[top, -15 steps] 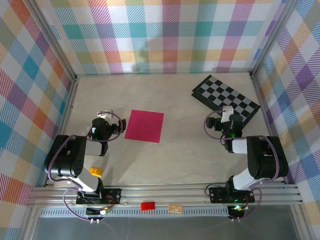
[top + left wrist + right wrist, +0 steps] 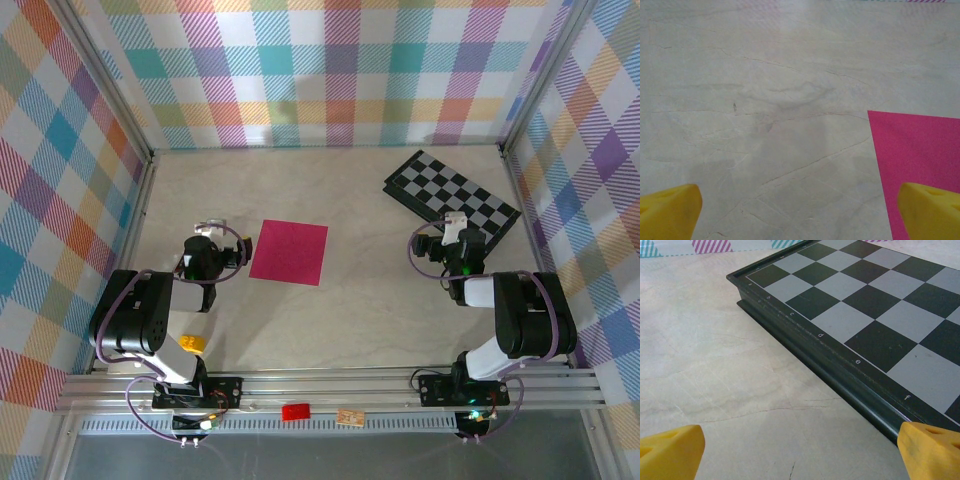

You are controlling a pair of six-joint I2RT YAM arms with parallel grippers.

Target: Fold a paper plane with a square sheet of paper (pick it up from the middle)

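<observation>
Sheet: we see the square sheet of paper lying flat on the table, plain matte magenta with straight edges.
Position: left of centre, just beside the left gripper, well apart from the checkerboard.
Left gripper: jaws spread wide, one yellow fingertip over the sheet's edge (we cannot tell if it touches).
Right gripper: jaws wide too, at the checkerboard's rim.
</observation>
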